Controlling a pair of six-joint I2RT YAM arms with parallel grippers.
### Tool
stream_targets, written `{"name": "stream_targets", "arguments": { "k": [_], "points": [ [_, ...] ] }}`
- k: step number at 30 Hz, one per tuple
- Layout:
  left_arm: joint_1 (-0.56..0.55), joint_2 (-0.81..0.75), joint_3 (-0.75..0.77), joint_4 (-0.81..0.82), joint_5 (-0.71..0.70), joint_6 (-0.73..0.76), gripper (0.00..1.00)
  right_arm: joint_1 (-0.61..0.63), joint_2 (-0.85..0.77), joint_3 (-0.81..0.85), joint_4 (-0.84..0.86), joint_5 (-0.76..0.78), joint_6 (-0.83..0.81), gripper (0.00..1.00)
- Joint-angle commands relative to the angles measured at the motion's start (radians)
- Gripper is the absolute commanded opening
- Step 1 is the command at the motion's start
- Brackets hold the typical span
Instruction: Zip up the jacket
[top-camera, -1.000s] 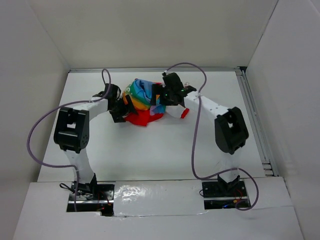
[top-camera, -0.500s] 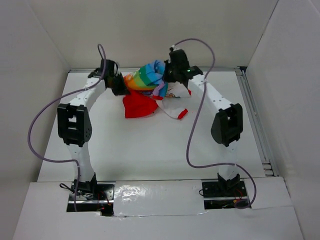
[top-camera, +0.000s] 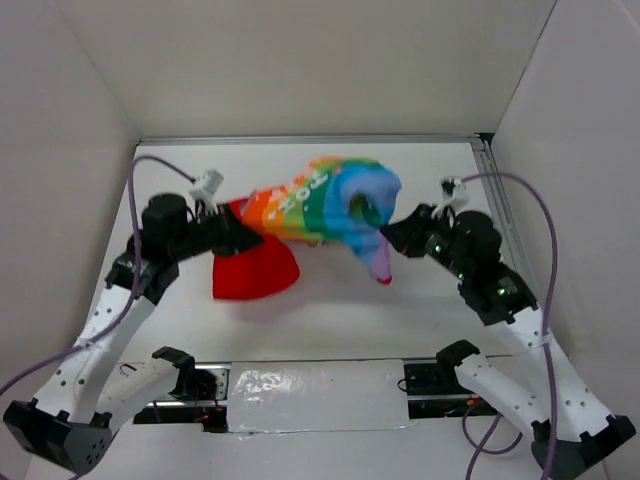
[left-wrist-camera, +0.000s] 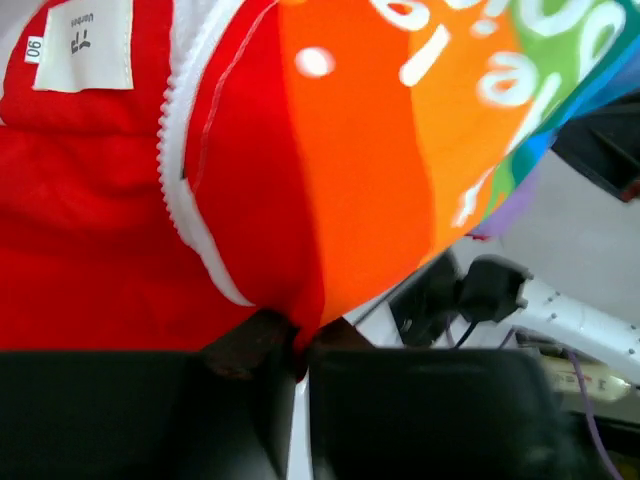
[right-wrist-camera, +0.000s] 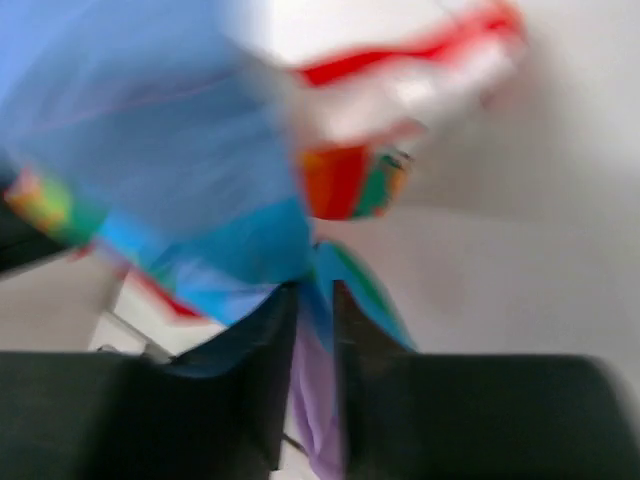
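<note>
Since half a second ago: both arms have pulled back from the far wall and spread apart. The jacket (top-camera: 312, 205), then bunched at the far end, now hangs stretched between them above the tabletop (top-camera: 330, 325), rainbow half up, red hood drooping at left. Left arm (top-camera: 118, 305): jaws clenched on the red edge beside the zipper teeth. Right arm (top-camera: 505, 300): jaws pinching blue-purple cloth. Tabletop white; plain white walls (top-camera: 300, 70) on three sides; metal rail (top-camera: 503, 215) along the right edge.
</note>
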Motion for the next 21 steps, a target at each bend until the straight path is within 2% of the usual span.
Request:
{"name": "stream_targets", "arguments": {
  "k": [1,2,4,5,6,10,14,15,17,19,21],
  "points": [
    [-0.003,-0.078,-0.287,-0.037,0.068,-0.098,0.22,-0.042,-0.075,-0.296,-0.236,0.226,0.23,0.31],
    [-0.025,-0.133,-0.309,-0.063,0.078,-0.116,0.29,-0.047,-0.1,-0.321,-0.341,0.246,0.256,0.53],
    [-0.043,-0.201,-0.349,-0.093,0.109,-0.125,0.48,-0.056,-0.168,-0.335,-0.451,0.304,0.342,0.81],
    [-0.049,-0.217,-0.352,-0.094,0.112,-0.128,0.61,-0.056,-0.186,-0.327,-0.466,0.318,0.364,0.98],
    [-0.054,-0.23,-0.345,-0.115,0.106,-0.133,0.99,-0.058,-0.222,-0.318,-0.467,0.321,0.364,1.0],
    [-0.085,-0.223,-0.247,-0.166,0.057,-0.118,0.99,-0.059,-0.239,-0.211,-0.418,0.323,0.312,1.0],
    [-0.105,-0.143,-0.199,-0.225,-0.044,-0.14,0.99,-0.039,-0.156,-0.189,-0.323,0.178,0.254,1.0],
    [-0.105,-0.125,-0.191,-0.239,-0.113,-0.154,0.99,-0.029,-0.1,-0.201,-0.309,0.133,0.249,1.0],
    [-0.106,-0.067,-0.153,-0.313,-0.226,-0.231,0.99,0.013,0.001,-0.214,-0.287,0.146,0.252,1.0],
    [-0.102,-0.001,-0.104,-0.36,-0.281,-0.272,0.99,0.046,0.072,-0.217,-0.287,0.16,0.279,1.0],
    [-0.098,0.053,-0.064,-0.359,-0.311,-0.265,0.99,0.099,0.172,-0.218,-0.292,0.24,0.327,1.0]
  ]
}}
